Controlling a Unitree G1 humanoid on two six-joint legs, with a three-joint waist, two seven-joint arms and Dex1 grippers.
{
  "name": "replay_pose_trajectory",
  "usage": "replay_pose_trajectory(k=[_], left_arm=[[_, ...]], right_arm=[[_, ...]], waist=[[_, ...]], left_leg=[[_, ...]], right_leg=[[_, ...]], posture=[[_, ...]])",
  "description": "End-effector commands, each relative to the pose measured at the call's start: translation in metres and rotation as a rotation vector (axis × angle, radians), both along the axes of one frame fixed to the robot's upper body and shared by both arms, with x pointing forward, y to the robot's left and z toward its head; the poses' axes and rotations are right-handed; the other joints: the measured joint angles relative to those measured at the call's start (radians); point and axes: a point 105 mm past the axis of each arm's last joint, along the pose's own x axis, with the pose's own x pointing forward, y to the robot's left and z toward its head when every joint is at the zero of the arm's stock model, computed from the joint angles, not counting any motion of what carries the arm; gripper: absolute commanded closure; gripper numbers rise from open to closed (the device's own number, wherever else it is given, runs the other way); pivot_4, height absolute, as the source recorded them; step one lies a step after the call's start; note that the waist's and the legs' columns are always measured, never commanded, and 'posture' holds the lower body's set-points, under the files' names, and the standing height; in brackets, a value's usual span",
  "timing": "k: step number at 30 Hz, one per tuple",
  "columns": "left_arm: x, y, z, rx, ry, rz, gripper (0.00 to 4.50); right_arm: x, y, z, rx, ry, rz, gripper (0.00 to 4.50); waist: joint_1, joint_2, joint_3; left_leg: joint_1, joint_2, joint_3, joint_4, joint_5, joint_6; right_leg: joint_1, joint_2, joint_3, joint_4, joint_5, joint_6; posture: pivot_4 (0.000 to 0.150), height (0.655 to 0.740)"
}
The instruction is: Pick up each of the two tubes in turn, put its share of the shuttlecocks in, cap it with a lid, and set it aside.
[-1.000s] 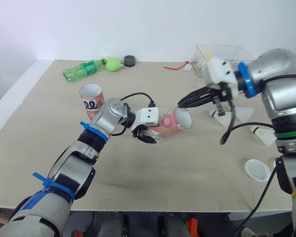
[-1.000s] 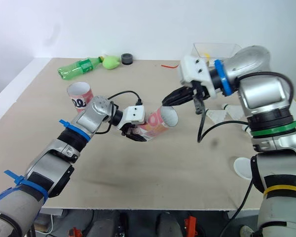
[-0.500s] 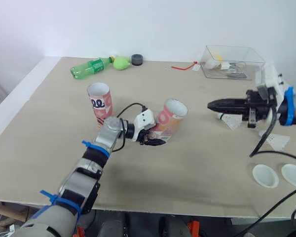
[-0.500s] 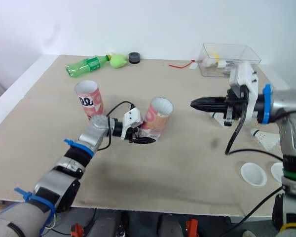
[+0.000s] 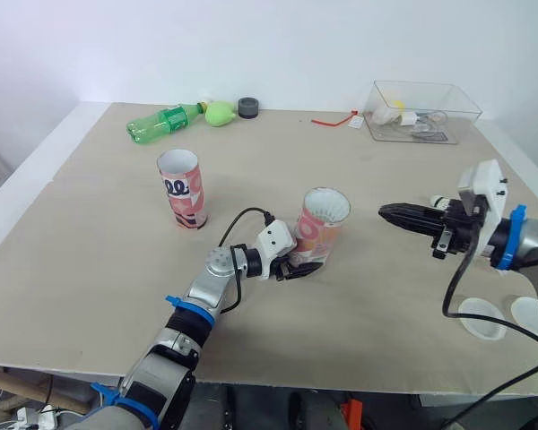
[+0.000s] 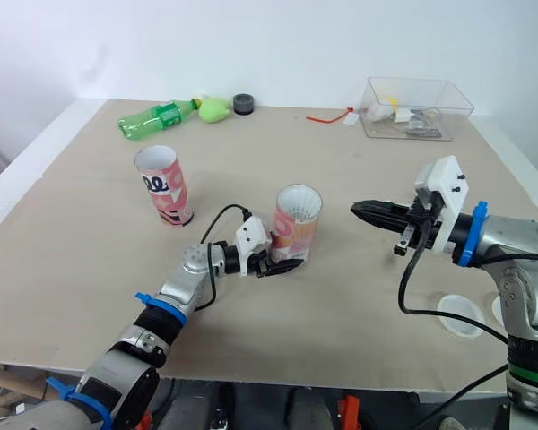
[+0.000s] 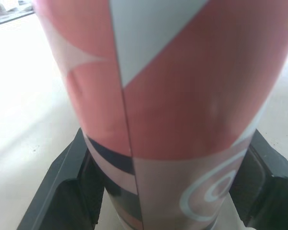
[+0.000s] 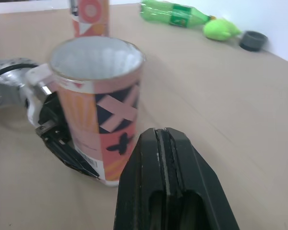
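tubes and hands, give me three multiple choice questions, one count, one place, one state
1. Besides the held tube, how many tubes stand on the table? A) none B) one C) three
2. The green bottle lies: A) at the near edge B) by the far edge C) against the held tube
3. The right hand is: A) wide open B) shut on the bottle C) shut, empty
Key: 1B, the far tube stands alone; 2B, it lies along the far edge; 3C, its fingers meet around nothing.
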Motion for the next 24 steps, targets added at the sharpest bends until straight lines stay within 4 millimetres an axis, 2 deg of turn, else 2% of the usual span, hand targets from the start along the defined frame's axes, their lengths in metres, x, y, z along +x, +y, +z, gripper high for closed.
replay_pose_trajectory(k=[1, 3, 4, 6, 7, 8, 13, 24], left_arm=[[-0.009, -0.006, -0.015, 0.054, 0.015, -0.030, 1.51], [-0.010, -0.006, -0.015, 0.058, 0.013, -0.031, 1.51], [-0.010, -0.007, -0.016, 0.061, 0.013, -0.032, 1.51], [-0.012, -0.008, -0.017, 0.071, 0.009, -0.043, 1.51], [-0.014, -0.009, -0.018, 0.079, 0.003, -0.053, 1.51], [-0.015, -0.009, -0.019, 0.087, -0.004, -0.060, 1.51], [-0.020, -0.013, -0.022, 0.099, -0.018, -0.079, 1.51], [-0.025, -0.017, -0.025, 0.101, -0.011, -0.087, 1.51]], right_arm=[[-0.008, -0.012, 0.014, 0.012, -0.002, -0.041, 3.25], [-0.012, -0.024, 0.012, -0.011, 0.037, -0.078, 2.32], [-0.015, -0.032, 0.010, -0.035, 0.068, -0.102, 1.54], [-0.025, -0.049, -0.002, -0.154, 0.152, -0.128, 0.93], [-0.031, -0.056, -0.010, -0.214, 0.207, -0.137, 0.37], [-0.037, -0.063, -0.017, -0.272, 0.263, -0.143, 0.05], [-0.058, -0.094, -0.031, -0.419, 0.451, -0.201, 0.05], [-0.075, -0.116, -0.058, -0.543, 0.612, -0.211, 0.05]], waist=[[0.000, 0.000, 0.000], [-0.002, 0.000, 0.000], [-0.002, 0.000, 0.000], [0.002, 0.001, 0.000], [0.002, 0.000, 0.000], [0.001, 0.001, 0.000], [-0.003, 0.003, -0.001], [-0.001, 0.003, -0.001]], left_leg=[[0.000, 0.000, 0.000, 0.000, 0.000, 0.000], [0.000, 0.000, 0.000, 0.000, 0.000, 0.000], [0.000, 0.000, 0.000, 0.000, 0.000, 0.001], [0.000, 0.000, 0.000, 0.000, 0.001, 0.001], [0.000, -0.001, 0.000, 0.000, 0.000, 0.002], [0.000, 0.000, 0.000, -0.001, -0.001, 0.002], [0.002, -0.001, 0.000, -0.001, -0.002, 0.003], [0.004, -0.001, 0.000, -0.001, -0.004, 0.003]], right_leg=[[0.000, 0.000, 0.000, 0.000, 0.000, 0.000], [0.001, 0.000, 0.000, -0.002, 0.001, 0.001], [0.001, 0.000, 0.000, -0.003, 0.001, 0.001], [0.001, 0.001, -0.001, -0.004, 0.000, -0.001], [0.002, 0.001, -0.002, -0.004, -0.002, 0.000], [0.003, 0.000, -0.001, -0.005, -0.002, -0.001], [0.006, 0.000, -0.001, -0.007, -0.003, 0.001], [0.008, 0.001, -0.001, -0.007, -0.005, 0.003]], posture=[[0.150, 0.7400], [0.150, 0.7400], [0.150, 0.7400], [0.150, 0.7400], [0.150, 0.7400], [0.150, 0.7400], [0.150, 0.7400], [0.150, 0.7400]])
